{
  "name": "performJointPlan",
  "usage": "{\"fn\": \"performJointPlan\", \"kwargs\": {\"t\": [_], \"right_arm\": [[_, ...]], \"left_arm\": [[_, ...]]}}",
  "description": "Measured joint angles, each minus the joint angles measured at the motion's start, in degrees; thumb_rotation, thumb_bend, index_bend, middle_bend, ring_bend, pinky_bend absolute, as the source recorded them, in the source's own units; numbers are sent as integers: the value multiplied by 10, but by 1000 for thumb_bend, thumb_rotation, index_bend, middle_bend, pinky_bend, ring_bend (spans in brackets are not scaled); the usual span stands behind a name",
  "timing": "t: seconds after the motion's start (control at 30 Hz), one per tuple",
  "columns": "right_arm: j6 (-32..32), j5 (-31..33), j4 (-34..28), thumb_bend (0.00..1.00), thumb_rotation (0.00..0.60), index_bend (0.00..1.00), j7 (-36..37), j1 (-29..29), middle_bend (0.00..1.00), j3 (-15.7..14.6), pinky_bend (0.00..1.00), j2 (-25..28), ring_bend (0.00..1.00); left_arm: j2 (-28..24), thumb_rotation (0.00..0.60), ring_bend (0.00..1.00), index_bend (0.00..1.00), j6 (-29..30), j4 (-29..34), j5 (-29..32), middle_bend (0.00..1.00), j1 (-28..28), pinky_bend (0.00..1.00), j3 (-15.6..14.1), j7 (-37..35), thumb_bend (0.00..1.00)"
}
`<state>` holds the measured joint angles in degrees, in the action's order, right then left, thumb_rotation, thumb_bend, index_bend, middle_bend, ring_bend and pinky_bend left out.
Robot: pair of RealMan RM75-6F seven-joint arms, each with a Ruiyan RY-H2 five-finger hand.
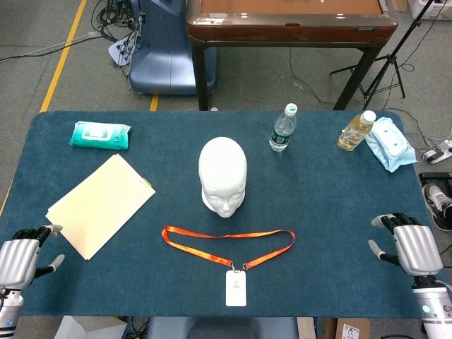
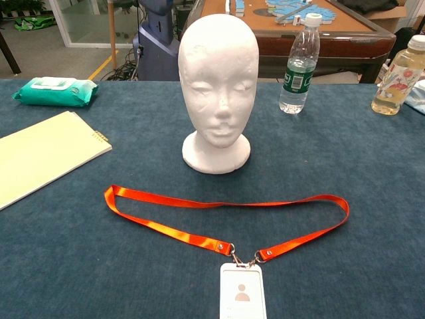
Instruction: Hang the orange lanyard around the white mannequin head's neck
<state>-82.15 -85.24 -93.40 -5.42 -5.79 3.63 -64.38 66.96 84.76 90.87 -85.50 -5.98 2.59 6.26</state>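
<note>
Though flat, lanyard (image 1: pixel 227 244) lengthwise left-right

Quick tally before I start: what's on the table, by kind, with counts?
Mannequin head: 1
Orange lanyard with badge holder: 1
Bottles: 2, clear water bottle, yellow drink bottle
Wet-wipe packs: 2, green pack, blue pack
Yellow folder: 1
Total: 7
</note>
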Motion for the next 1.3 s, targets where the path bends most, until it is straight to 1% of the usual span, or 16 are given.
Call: {"fn": "performJointPlan", "kwargs": {"t": [0.2,0.4,0.6,1.03,1.3], "right_arm": [[16,-4,-2,265,600,431,7,-12,457,1,389,0,322],[51,-14,-1,265,600,431,17,-41,457,3,391,-9,322],[93,-12,2,265,600,431,12,-82,457,16,391,-44,322],[184,19,-1,263,600,445,-46,-164,457,34,391,-118,322],[200,54,4,251,600,482,-101,-189,457,43,391,-171,322]], "left_arm": [[3,600,399,316,3,0,1,408,0,307,1,1,173],[5,600,399,316,1,4,2,408,-2,307,3,5,173],[8,600,399,315,5,11,-1,408,-3,307,5,8,173],[7,600,399,316,3,28,-2,408,-8,307,7,20,173],[6,600,399,316,6,38,-8,408,-9,307,6,27,173]]}}
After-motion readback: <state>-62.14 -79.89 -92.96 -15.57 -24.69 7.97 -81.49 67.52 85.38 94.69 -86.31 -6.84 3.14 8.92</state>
